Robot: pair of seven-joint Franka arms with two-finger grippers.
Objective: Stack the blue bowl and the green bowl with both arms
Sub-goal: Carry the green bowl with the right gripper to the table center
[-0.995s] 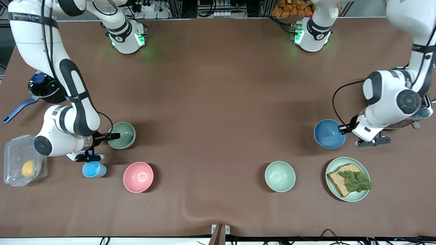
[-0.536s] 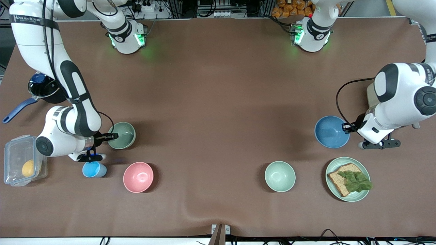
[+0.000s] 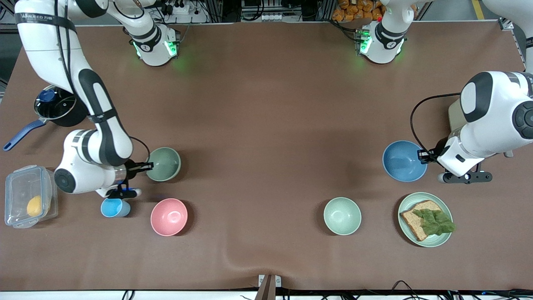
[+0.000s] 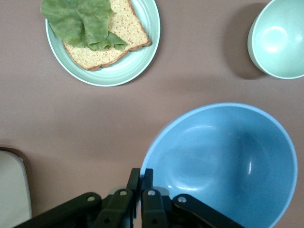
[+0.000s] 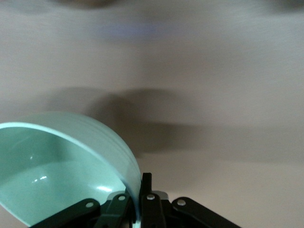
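The blue bowl is held by its rim toward the left arm's end of the table. My left gripper is shut on that rim; in the left wrist view my left gripper pinches the edge of the blue bowl. The green bowl is toward the right arm's end. My right gripper is shut on its rim and holds it on the table; in the right wrist view my right gripper clamps the wall of the green bowl.
A pink bowl, a light-blue cup, a clear box and a dark pan are near the right arm. A pale mint bowl and a plate with bread and lettuce lie near the blue bowl.
My right gripper has moved the green bowl a little toward the table's middle. My left gripper has lifted the blue bowl off the table and held it nearly in place.
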